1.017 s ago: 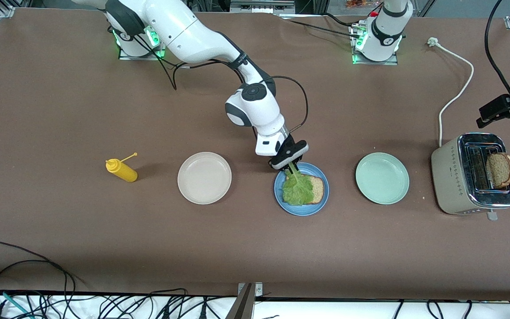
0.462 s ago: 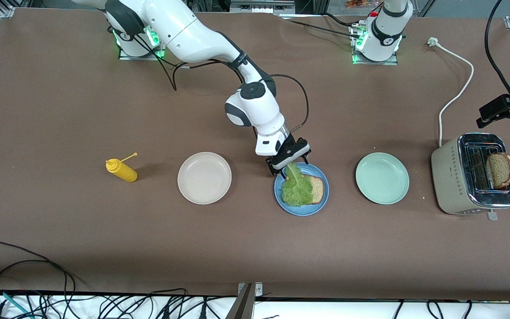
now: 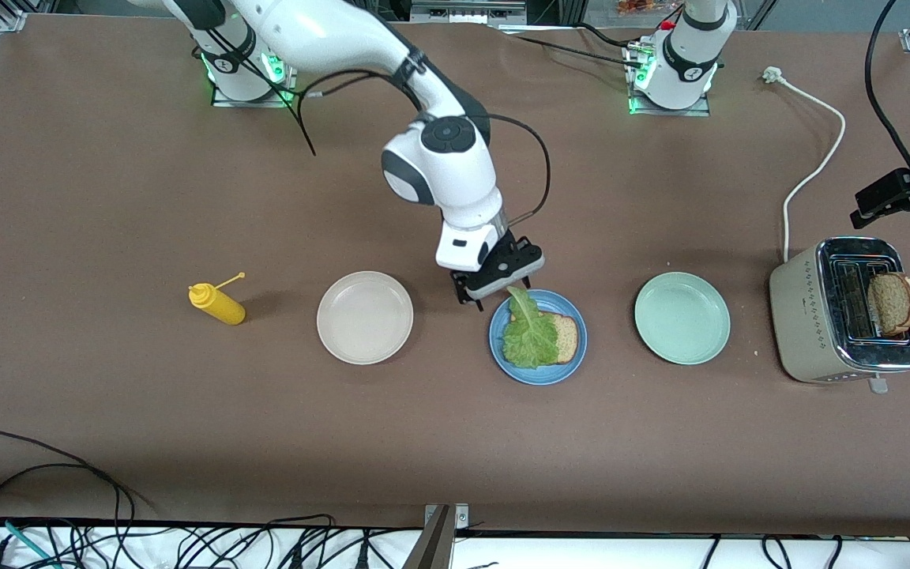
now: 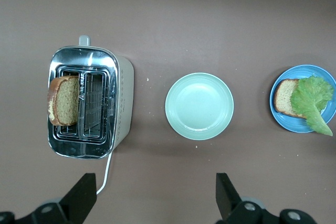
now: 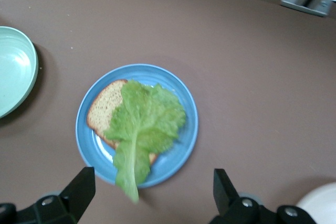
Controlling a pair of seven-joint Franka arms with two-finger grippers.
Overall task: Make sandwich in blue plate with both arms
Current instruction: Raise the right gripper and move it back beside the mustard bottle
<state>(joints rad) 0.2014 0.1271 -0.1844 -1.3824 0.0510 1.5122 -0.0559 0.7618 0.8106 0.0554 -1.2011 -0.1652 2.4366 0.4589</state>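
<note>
The blue plate (image 3: 573, 365) lies mid-table between a cream plate and a mint plate. On it lies one brown bread slice (image 3: 568, 338) with a ruffled green lettuce leaf (image 3: 528, 336) across it; the leaf's stalk overhangs the rim. My right gripper (image 3: 496, 286) is rising open and empty, well above that stalk end. In the right wrist view the plate (image 5: 184, 145), bread (image 5: 105, 109) and lettuce (image 5: 147, 124) show between the open gripper (image 5: 151, 195). A second bread slice (image 3: 893, 303) stands in the toaster. My left gripper (image 4: 152, 203) waits open, high over the table.
The toaster (image 3: 814, 316) stands at the left arm's end, its white cable (image 3: 814, 158) running toward the bases. The mint plate (image 3: 682, 318) lies between toaster and blue plate. The cream plate (image 3: 364, 318) and yellow squeeze bottle (image 3: 218, 304) lie toward the right arm's end.
My right gripper has let go of the lettuce stalk, opened, risen and drawn back from the plate. The lettuce now rests on the bread. The left arm has not moved.
</note>
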